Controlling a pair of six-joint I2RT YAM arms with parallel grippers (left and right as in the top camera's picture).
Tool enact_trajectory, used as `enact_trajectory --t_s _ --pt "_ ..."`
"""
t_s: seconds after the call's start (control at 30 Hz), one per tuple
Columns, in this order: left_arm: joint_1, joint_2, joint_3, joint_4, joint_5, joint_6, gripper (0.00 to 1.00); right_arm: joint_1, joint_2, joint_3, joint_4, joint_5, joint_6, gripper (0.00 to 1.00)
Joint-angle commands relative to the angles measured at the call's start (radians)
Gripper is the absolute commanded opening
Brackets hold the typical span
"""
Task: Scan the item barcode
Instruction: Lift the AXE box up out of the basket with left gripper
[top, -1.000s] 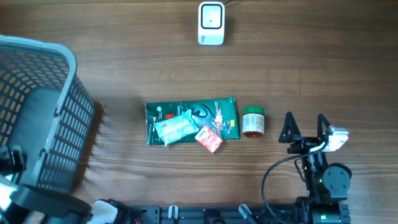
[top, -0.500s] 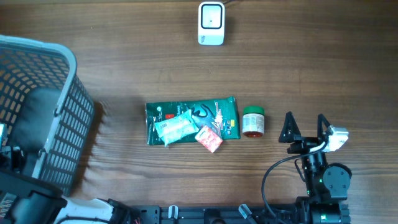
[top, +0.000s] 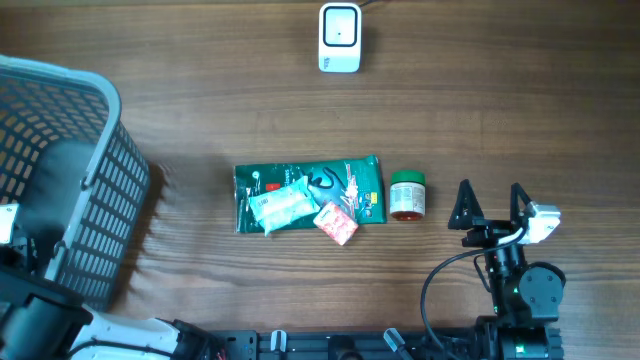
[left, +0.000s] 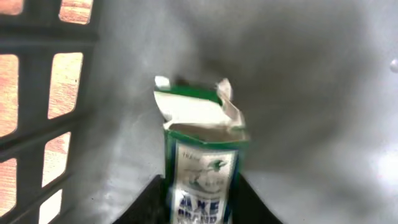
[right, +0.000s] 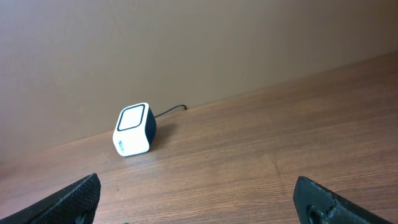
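Note:
Inside the grey basket (left: 292, 74), a green and white carton (left: 200, 137) with a torn-open top stands upright. My left gripper (left: 200, 190) has its dark jaws pressed against the carton's two sides, low down. From overhead this gripper is partly visible at the basket's near end. The white barcode scanner (top: 339, 38) sits at the table's far edge, also visible as the scanner (right: 132, 129) in the right wrist view. My right gripper (top: 490, 205) stands open near the front right, with nothing between its fingers.
A green packet (top: 308, 190) lies mid-table with a pale blue pouch (top: 280, 205) and a pink sachet (top: 336, 223) on it. A green-lidded jar (top: 407, 194) stands just right of them. The scanner's cable (right: 171, 111) runs off behind it.
The left jaws have closed in from wide open onto the carton's sides. The left arm has shifted a little at the bottom left. The right arm has not moved.

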Motion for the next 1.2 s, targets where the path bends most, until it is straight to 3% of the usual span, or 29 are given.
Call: enact_trajectory --t_s 0.0,0.13,0.23,0.33,0.43,0.5,0.7,0.83,0.9,0.93,1.17 --pt "0.002 0.013 -0.001 0.0 0.009 -0.003 0.21 0.002 0.0 -0.001 0.002 -0.008 -0.013 1.0" --pt "-0.032 0.012 -0.001 0.005 0.007 -0.002 0.29 0.002 0.0 -0.001 0.002 -0.008 -0.013 1.0" --pt "-0.108 0.01 0.008 0.019 -0.021 -0.006 0.27 0.002 0.0 -0.001 0.002 -0.008 -0.013 1.0" --pt "-0.176 0.01 0.013 0.018 -0.025 -0.014 0.33 0.002 0.0 -0.001 0.002 -0.008 -0.013 1.0" --pt "-0.172 0.011 0.012 0.019 0.049 -0.013 0.39 0.002 0.0 -0.001 0.002 -0.008 -0.013 1.0" --pt "-0.168 0.011 0.012 0.022 0.072 -0.013 0.49 0.002 0.0 -0.001 0.002 -0.008 -0.013 1.0" --pt "-0.168 0.035 0.011 0.029 0.072 -0.013 0.51 0.002 0.0 -0.001 0.002 -0.008 -0.013 1.0" --pt "-0.168 0.086 0.011 0.023 0.072 -0.012 0.49 0.002 0.0 -0.001 0.002 -0.008 -0.014 1.0" --pt "-0.168 0.089 0.011 0.014 0.072 -0.008 0.29 0.002 0.0 -0.001 0.002 -0.008 -0.013 1.0" --pt "-0.168 0.089 0.011 0.014 0.068 -0.008 0.25 0.002 0.0 -0.001 0.002 -0.008 -0.013 1.0" --pt "-0.236 0.074 0.034 0.014 0.068 -0.01 0.19 0.002 0.0 -0.001 0.002 -0.008 -0.014 1.0"
